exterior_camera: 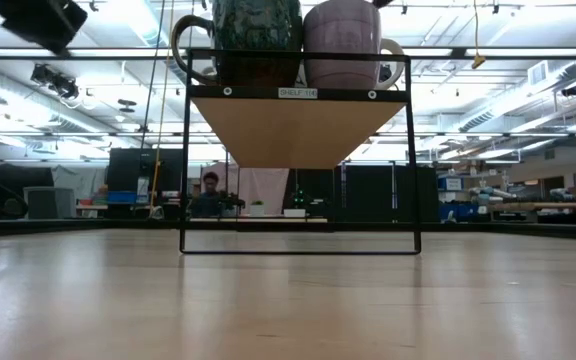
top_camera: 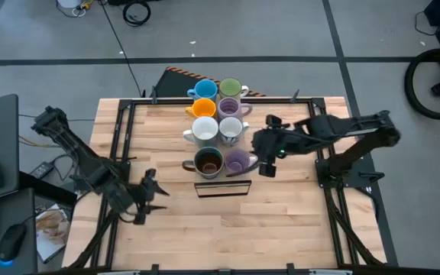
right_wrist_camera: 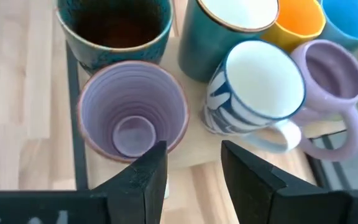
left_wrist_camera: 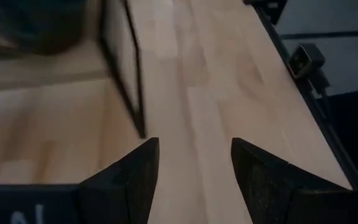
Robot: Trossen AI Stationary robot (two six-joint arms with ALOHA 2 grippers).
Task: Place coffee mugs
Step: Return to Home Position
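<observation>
While the eight coffee mugs (top_camera: 205, 130) are standing in two columns of four on the raised shelf (exterior_camera: 298, 125) at the far middle of the table (top_camera: 281, 229), the right gripper (top_camera: 267, 166) is hovering just beside the shelf's near right corner. Its fingers (right_wrist_camera: 151, 177) are standing moderately apart and are gripping nothing. The nearest lilac mug (right_wrist_camera: 133, 112) is sitting directly ahead of those fingertips, mouth up, with the dark mug (right_wrist_camera: 114, 28) next to it in the same front row; whether a finger is touching the lilac rim cannot be told. The left gripper (top_camera: 157, 195) is moving over bare wood near the table's left front, well apart from every mug, its fingers (left_wrist_camera: 126, 180) likewise spread and carrying nothing. At table height, the dark and lilac mugs are showing side by side on the shelf top, and a person (exterior_camera: 211, 185) is sitting far behind in the room.
</observation>
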